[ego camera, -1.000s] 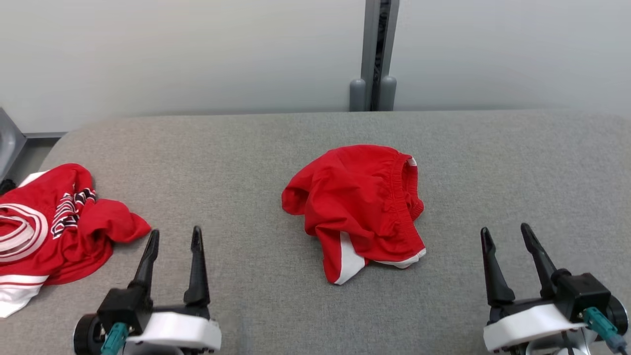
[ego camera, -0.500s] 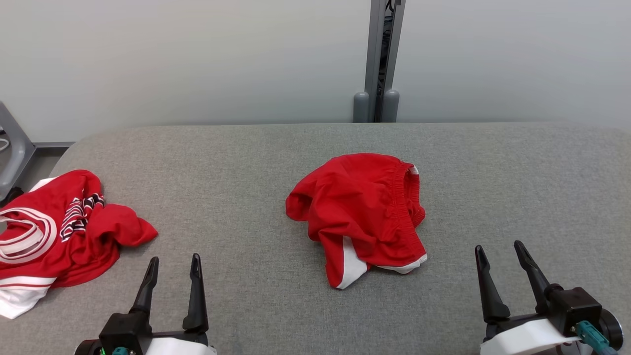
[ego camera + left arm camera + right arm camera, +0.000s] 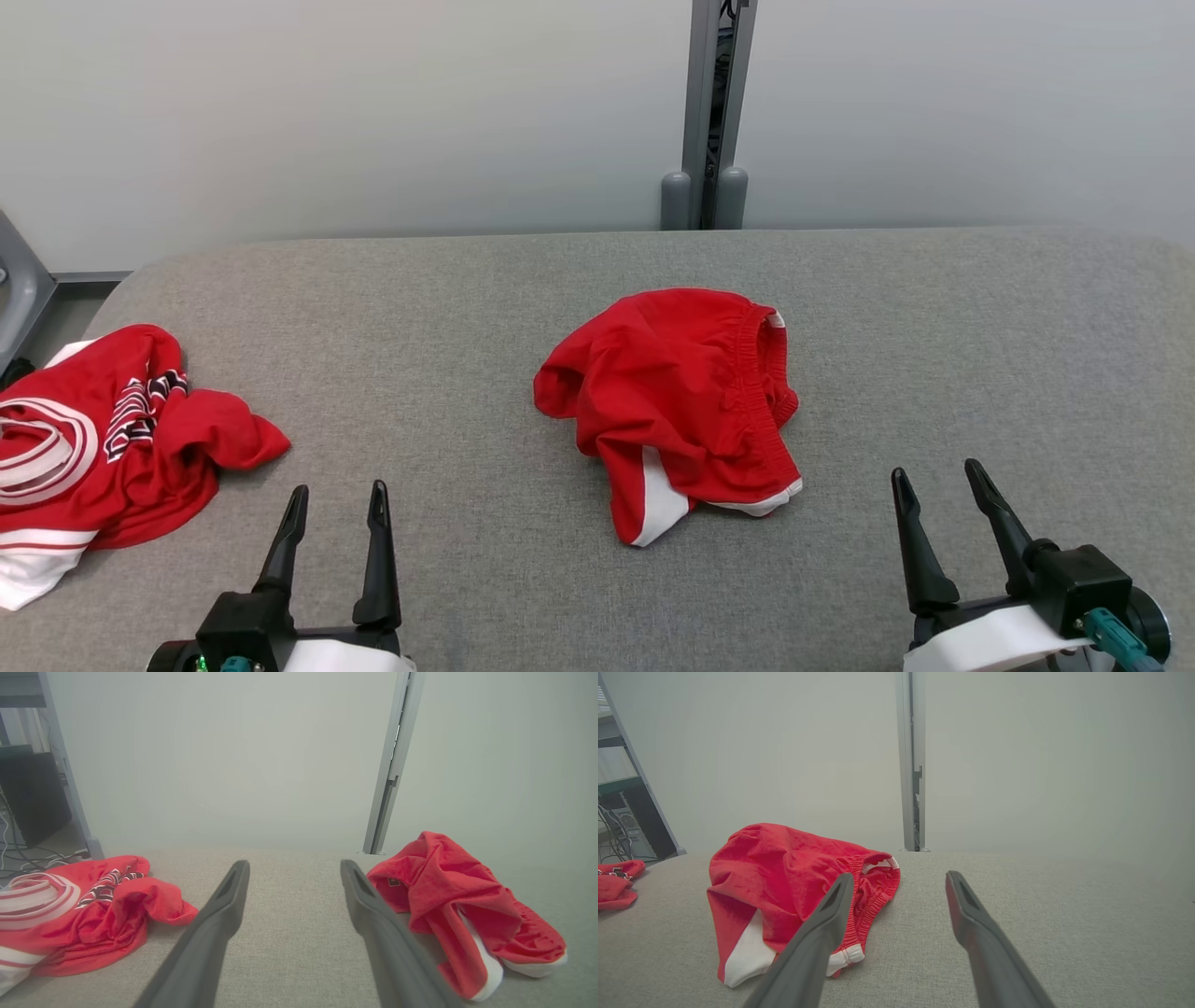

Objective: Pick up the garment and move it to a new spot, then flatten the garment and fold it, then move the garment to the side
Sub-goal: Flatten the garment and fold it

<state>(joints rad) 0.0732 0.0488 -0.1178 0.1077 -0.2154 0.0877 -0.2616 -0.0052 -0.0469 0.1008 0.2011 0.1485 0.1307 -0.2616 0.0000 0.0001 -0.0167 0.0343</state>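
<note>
Black-and-white lettering on the crumpled red jersey [image 3: 121, 448], bunched in folds, no text legible

The left gripper [image 3: 294, 864] gapes empty above the grey padded table [image 3: 289, 938], red shorts [image 3: 458, 905] on its right, crumpled red jersey [image 3: 103, 914] on its left

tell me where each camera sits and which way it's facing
head view: on the robot's head, facing forward and down at the grey table; left hand lower left, right hand lower right, both open.
left wrist view: on the left wrist, facing across the table toward the wall; its own fingers, red jersey left, red shorts right.
right wrist view: on the right wrist, same heading; its own fingers, shorts at left.
shared: all three show the shorts and jersey.
</note>
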